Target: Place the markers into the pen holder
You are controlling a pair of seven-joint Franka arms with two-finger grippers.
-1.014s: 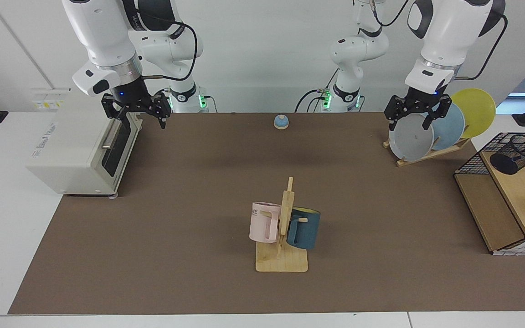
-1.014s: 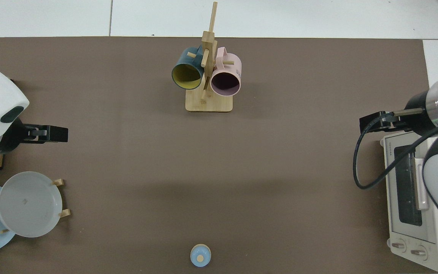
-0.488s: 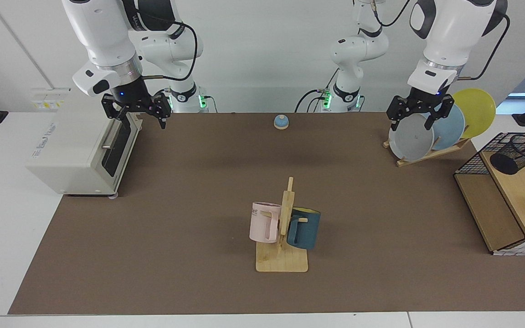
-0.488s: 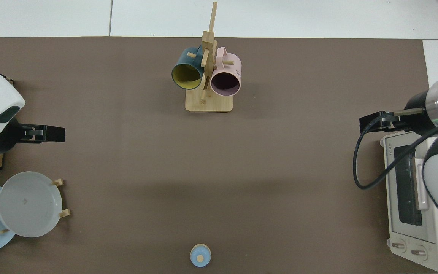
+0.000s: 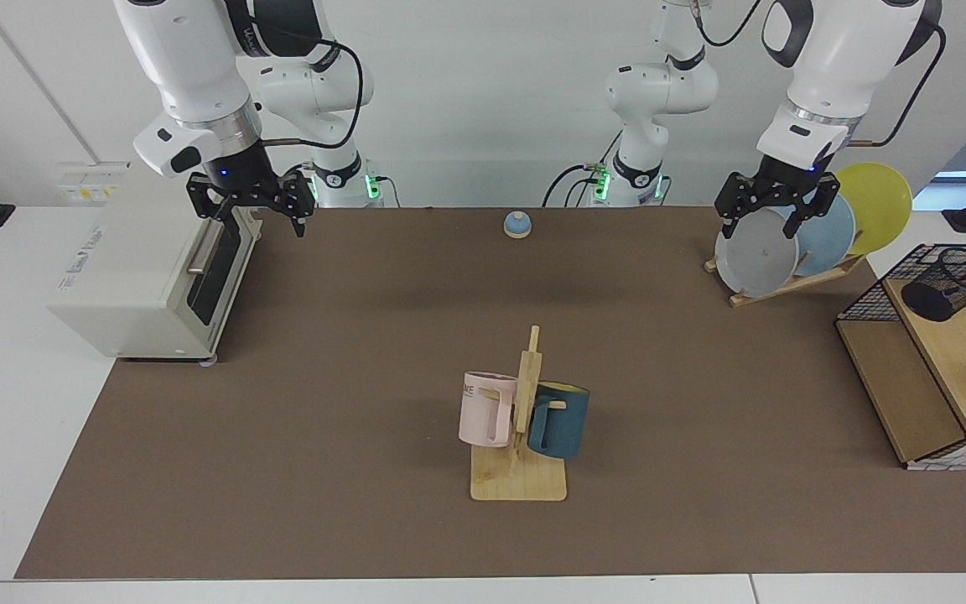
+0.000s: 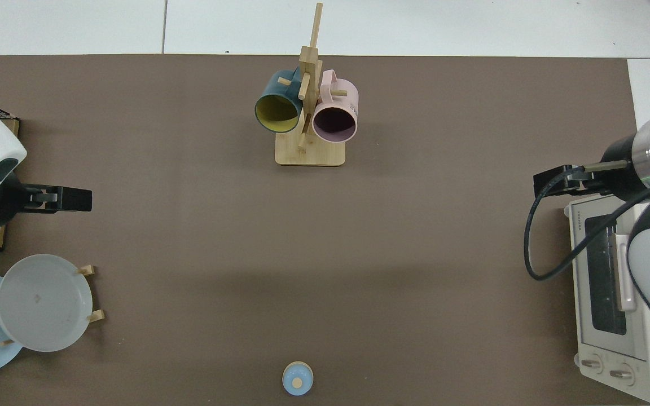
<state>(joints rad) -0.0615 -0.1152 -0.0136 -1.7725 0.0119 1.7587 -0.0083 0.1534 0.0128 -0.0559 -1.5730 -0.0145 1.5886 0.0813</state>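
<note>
The pen holder (image 5: 948, 285), a small black mesh cup, sits at the far right of the facing view, on a wooden shelf inside a wire basket. It is out of the top view. I cannot make out the markers in either view. My left gripper (image 5: 772, 216) hangs open and empty in front of the plate rack, up and to the left of the pen holder. In the top view this left gripper (image 6: 71, 199) is at the left edge. My right gripper (image 5: 252, 208) waits open and empty by the toaster oven's top corner; in the top view the right gripper (image 6: 553, 181) is at the right.
A plate rack (image 5: 793, 281) holds grey, blue and yellow plates behind the left gripper. The wire basket (image 5: 869, 294) stands over a wooden shelf unit (image 5: 902, 394). A mug tree (image 5: 525, 419) with a pink and a dark blue mug stands mid-table. A toaster oven (image 5: 139, 277) and a small blue bell (image 5: 517, 224) are farther off.
The left arm has barely moved, its gripper still open. The right arm has not moved.
</note>
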